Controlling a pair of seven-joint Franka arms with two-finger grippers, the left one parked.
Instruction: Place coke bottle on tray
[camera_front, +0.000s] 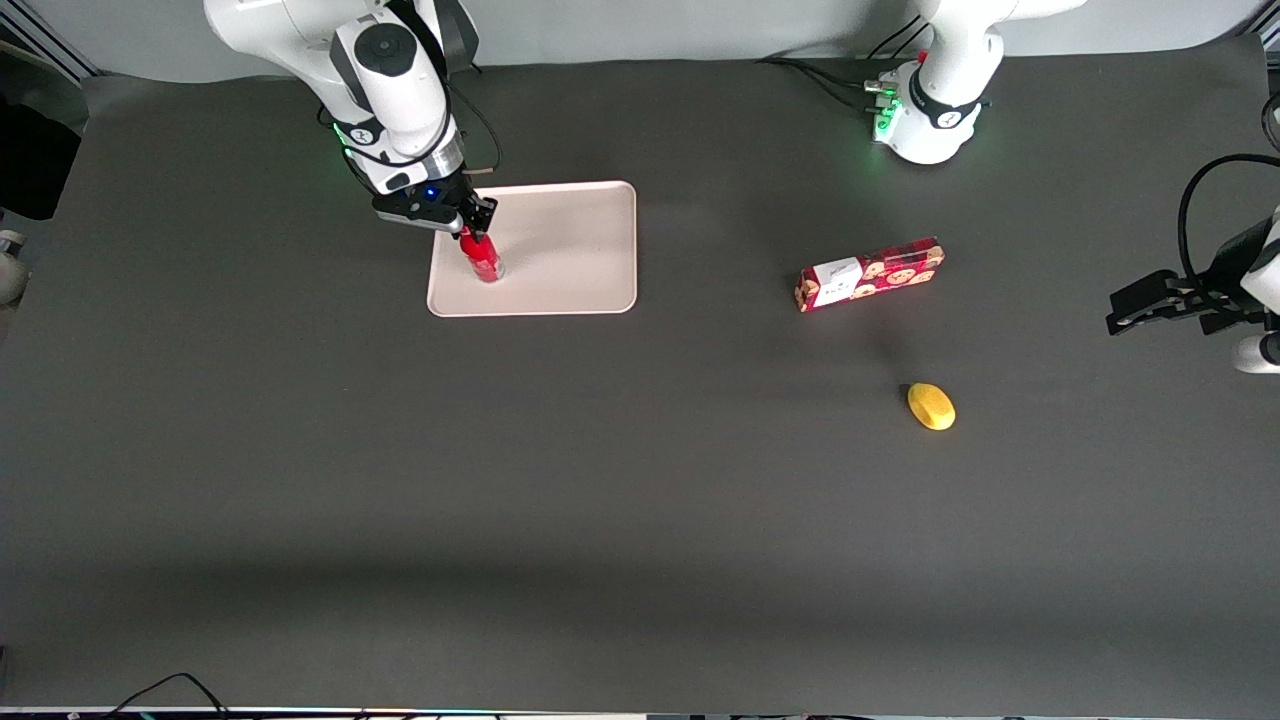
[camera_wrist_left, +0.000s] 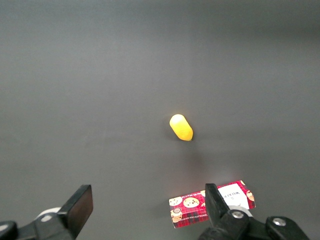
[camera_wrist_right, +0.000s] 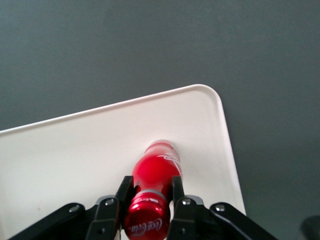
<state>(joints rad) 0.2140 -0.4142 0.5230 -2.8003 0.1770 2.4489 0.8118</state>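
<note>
Coke bottle (camera_front: 484, 260) held upright on the tray (camera_front: 570, 250).
The gripper (camera_front: 470, 226) clasps the bottle's neck; its base sits inside the rim, near a corner.

- I see a red cookie box (camera_front: 870, 274) lying flat, right of centre in my front view.
- A yellow lemon-like object (camera_front: 931, 406) sits lower right of it, nearer my camera.
</note>
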